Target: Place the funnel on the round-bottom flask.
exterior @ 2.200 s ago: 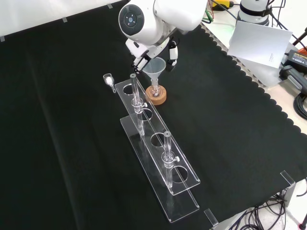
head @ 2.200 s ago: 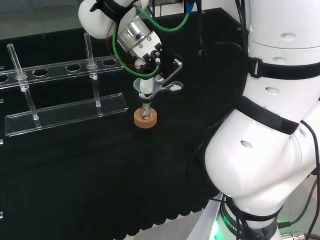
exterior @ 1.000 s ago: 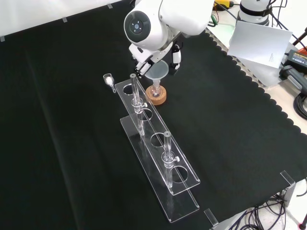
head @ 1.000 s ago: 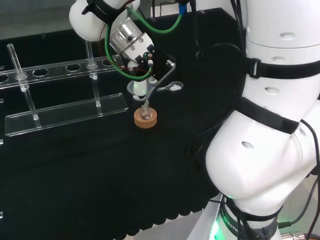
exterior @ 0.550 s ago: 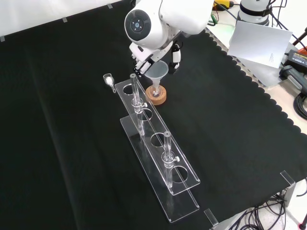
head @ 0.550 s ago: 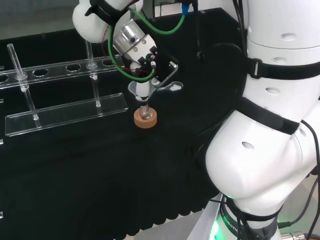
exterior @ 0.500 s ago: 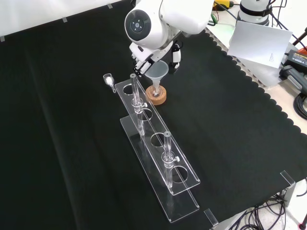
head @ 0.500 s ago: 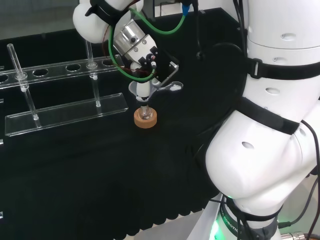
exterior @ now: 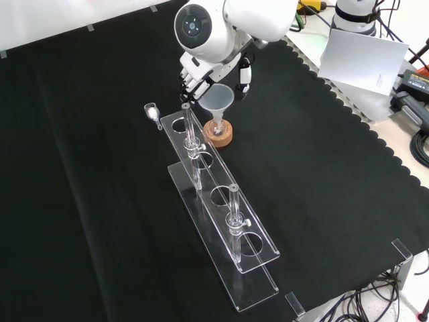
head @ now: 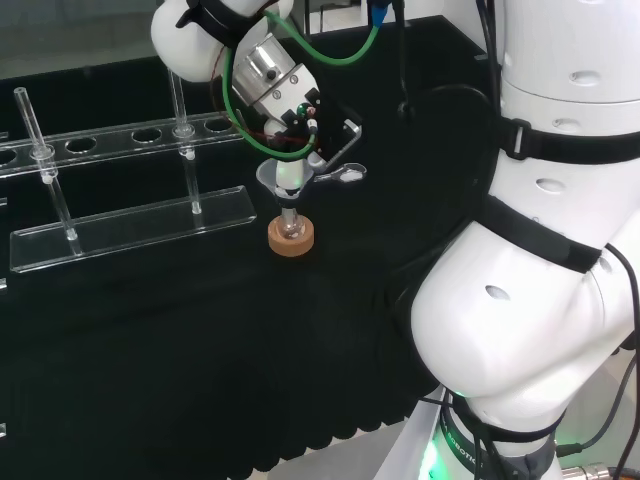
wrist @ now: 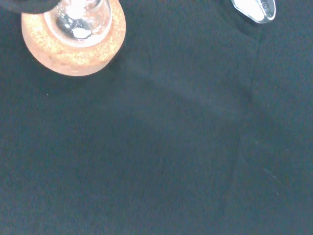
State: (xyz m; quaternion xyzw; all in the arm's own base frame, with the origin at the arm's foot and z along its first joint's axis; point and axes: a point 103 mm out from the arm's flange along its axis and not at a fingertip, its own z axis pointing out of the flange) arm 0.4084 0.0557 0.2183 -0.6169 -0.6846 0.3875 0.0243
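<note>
A clear funnel [exterior: 218, 98] stands upright with its stem down in the neck of the small round-bottom flask [exterior: 218, 125]. The flask sits on a cork ring [exterior: 220, 137]. In the head view the funnel [head: 284, 181] is right above the flask [head: 290, 228] and its cork ring [head: 290, 241]. The hand [exterior: 201, 75] hangs over the funnel, its fingers curled at the rim on both sides. A white fingertip [head: 290, 176] lies against the cone. The wrist view looks down on the flask's glass bulb [wrist: 78, 22] in the cork ring [wrist: 73, 49].
A long clear test-tube rack [exterior: 221, 208] with upright tubes stands close beside the flask; in the head view the rack [head: 130, 225] lies to the left. A small clear scoop [exterior: 153, 111] lies by the rack's far end, and the scoop [wrist: 254, 9] is near the hand.
The funnel still stands upright over the flask. The arm's wrist has risen and turned slightly, and the funnel has shifted slightly too.
</note>
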